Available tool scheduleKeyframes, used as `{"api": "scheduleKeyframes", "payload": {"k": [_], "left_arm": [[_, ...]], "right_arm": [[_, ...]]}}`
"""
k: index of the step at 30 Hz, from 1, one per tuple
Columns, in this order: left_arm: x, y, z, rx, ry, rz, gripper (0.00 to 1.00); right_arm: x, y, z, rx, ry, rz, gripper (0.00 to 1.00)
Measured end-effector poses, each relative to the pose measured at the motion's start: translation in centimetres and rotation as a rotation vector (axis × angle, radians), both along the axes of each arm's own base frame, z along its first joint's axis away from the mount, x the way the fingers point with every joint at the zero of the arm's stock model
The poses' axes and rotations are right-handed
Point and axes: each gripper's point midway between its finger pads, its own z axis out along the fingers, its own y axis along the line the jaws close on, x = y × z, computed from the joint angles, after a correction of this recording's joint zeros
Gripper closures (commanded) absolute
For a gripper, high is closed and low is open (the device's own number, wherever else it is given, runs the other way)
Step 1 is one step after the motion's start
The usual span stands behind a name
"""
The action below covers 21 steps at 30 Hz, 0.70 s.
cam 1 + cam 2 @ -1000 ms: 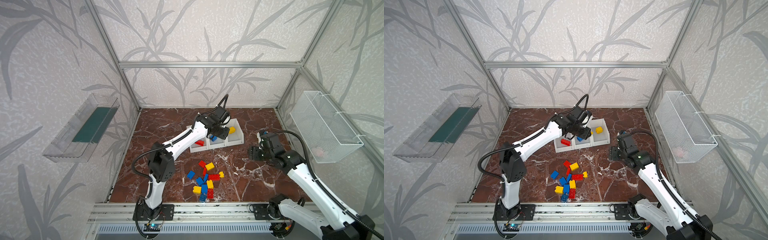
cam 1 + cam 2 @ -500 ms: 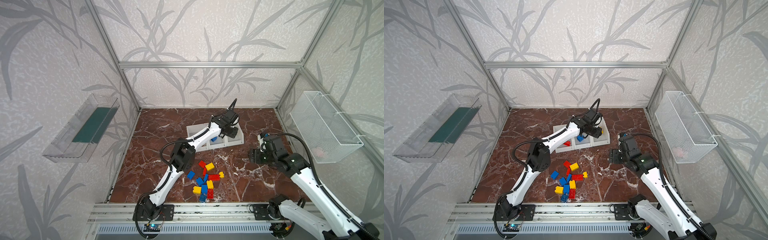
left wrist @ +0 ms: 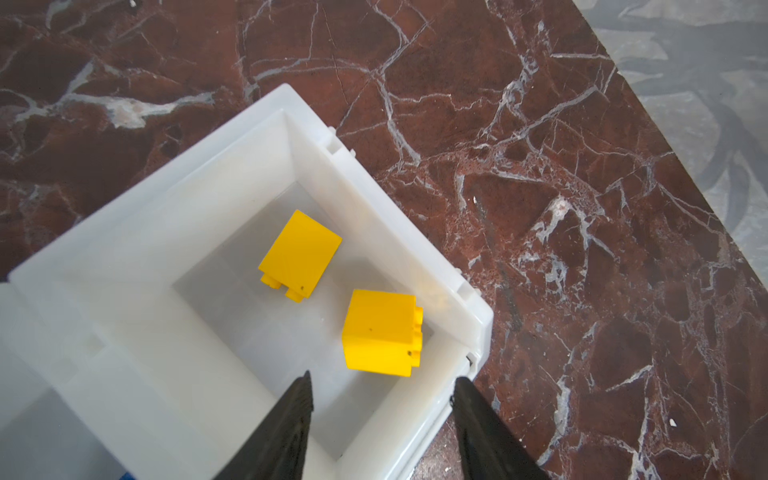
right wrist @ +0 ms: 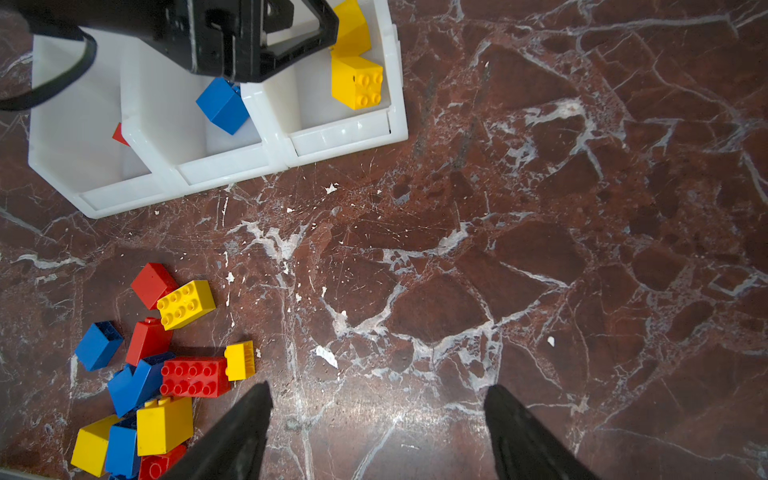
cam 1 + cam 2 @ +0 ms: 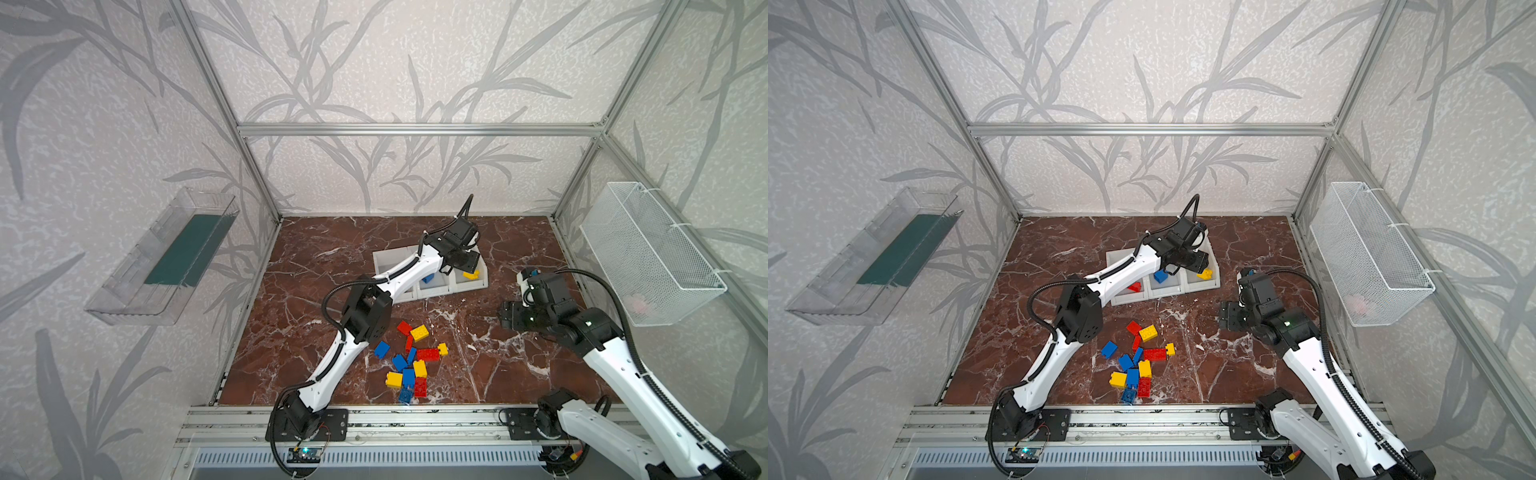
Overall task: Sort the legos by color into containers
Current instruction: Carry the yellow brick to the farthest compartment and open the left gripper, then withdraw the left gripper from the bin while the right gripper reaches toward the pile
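While left gripper [image 3: 382, 377] gapes over bin [image 3: 395, 212] rim | right gripper [image 4: 378, 387] above bare marble [image 4: 582, 249]

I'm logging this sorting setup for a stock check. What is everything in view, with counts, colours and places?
table: one, red-brown marble, floor of the cell
bins: three, white, joined in a row at the table's back middle
red brick: one seen, red, leftmost bin, partly hidden by the arm
blue brick: one, blue, middle bin
yellow bricks: two, yellow, rightmost bin
loose bricks: about thirteen, red, yellow and blue, piled at the table's front middle
tray: one, clear, holding a green mat, on the left wall
basket: one, white wire, on the right wall
left gripper: one, black, open and empty above the rightmost bin
right gripper: one, black, open and empty above bare table
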Motion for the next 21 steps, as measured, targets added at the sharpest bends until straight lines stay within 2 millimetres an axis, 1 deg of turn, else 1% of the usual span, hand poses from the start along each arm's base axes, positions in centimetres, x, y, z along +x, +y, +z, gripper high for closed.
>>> {"api": "scheduleKeyframes", "payload": {"k": [5,8,11,16,19,21], "left_arm": [[-0.4,0.4,2.6,-0.027,-0.017,-0.004,0.42],[-1.6,1.5,4.2,-0.043,-0.016,-0.013,0.42],[-3.5,3.1,5.5,-0.063,-0.017,-0.022,0.42],[-6.4,7.0,7.1,-0.081,-0.033,-0.011,0.41],[-8.4,9.9,7.4,-0.080,-0.040,0.009,0.41],[-9.6,11.9,7.2,-0.072,-0.036,0.032,0.40]], "right_arm": [[-0.3,-0.1,-0.1,-0.004,0.010,0.000,0.19],[-0.5,-0.2,-0.2,-0.008,0.019,0.002,0.19],[-0.7,-0.2,-0.4,-0.007,0.029,0.005,0.19],[-0.9,0.2,-0.5,0.012,0.039,0.020,0.19],[-1.0,0.6,-0.9,0.022,0.058,0.033,0.19],[-1.0,1.0,-1.1,0.022,0.071,0.045,0.19]]}}
